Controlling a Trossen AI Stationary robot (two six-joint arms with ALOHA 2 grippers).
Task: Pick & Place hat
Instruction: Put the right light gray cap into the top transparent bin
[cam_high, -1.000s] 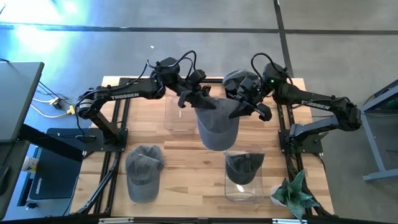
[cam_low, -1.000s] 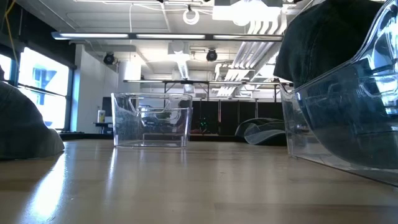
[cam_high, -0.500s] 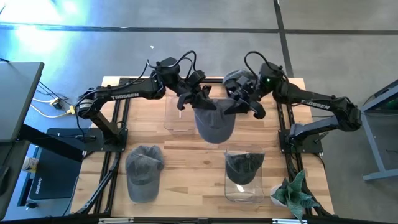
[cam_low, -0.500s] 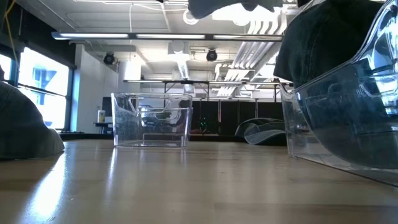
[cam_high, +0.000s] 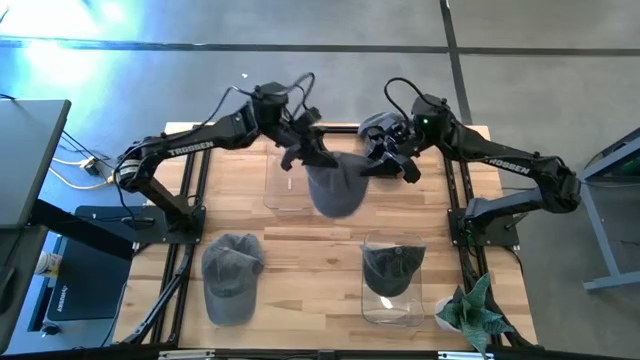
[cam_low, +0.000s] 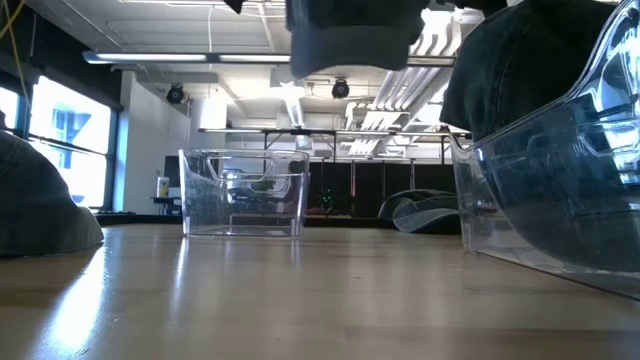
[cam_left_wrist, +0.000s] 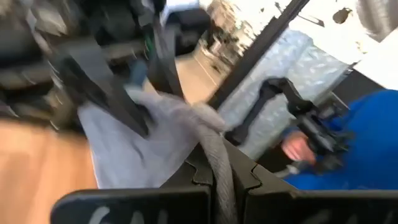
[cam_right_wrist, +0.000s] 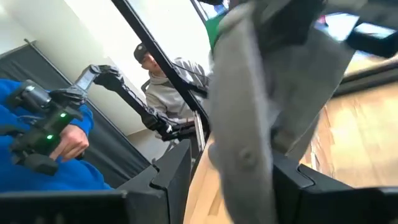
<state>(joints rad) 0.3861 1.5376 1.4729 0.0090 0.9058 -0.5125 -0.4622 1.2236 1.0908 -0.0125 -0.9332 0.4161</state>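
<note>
A grey hat hangs in the air over the far middle of the table, and its lower part shows at the top of the low view. My left gripper is shut on its left side. My right gripper is open at its right side, with the hat's grey cloth running between the two fingers. An empty clear bin stands on the table just left of the hat. My left gripper pinches a bunched fold of the hat's edge between its two fingers. The fingers lie level and come from the table's left. The hat hangs slack below them, clear of the table. My right gripper's fingers stand either side of the hat's cloth; I cannot tell whether they touch it.
A second grey hat lies near the front left. A dark hat sits in a clear bin at the front right. Another hat lies at the far right, behind my right gripper. A plant stands at the front right corner.
The hat was spread wide between both grippers; now it hangs narrower from my left gripper, shifted toward the table's left and sunk lower. My right gripper has opened and drawn toward the far edge. My left gripper has swung slightly toward the far left.
</note>
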